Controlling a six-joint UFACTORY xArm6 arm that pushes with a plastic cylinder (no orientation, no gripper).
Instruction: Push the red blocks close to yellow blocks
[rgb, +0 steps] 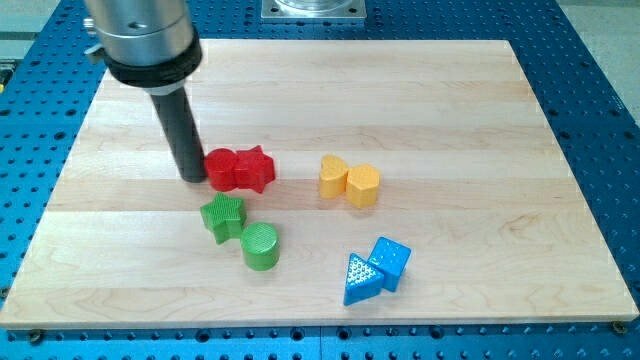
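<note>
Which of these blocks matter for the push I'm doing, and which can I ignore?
In the job: the two red blocks, touching each other; the two yellow blocks to their right; my tip, at the reds' left edge.

Lying about: green star block; green cylinder; two blue blocks.

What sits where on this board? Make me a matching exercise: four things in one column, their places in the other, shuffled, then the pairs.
Things:
1. red blocks
2. yellow blocks
3. blue blocks
4. my tip

Places:
A. lowest in the view, right of the green blocks
B. right of the red blocks, apart from them
C. at the red blocks' left edge
D. just above the green star

Pairs: 1-D, 2-B, 3-A, 4-C
</note>
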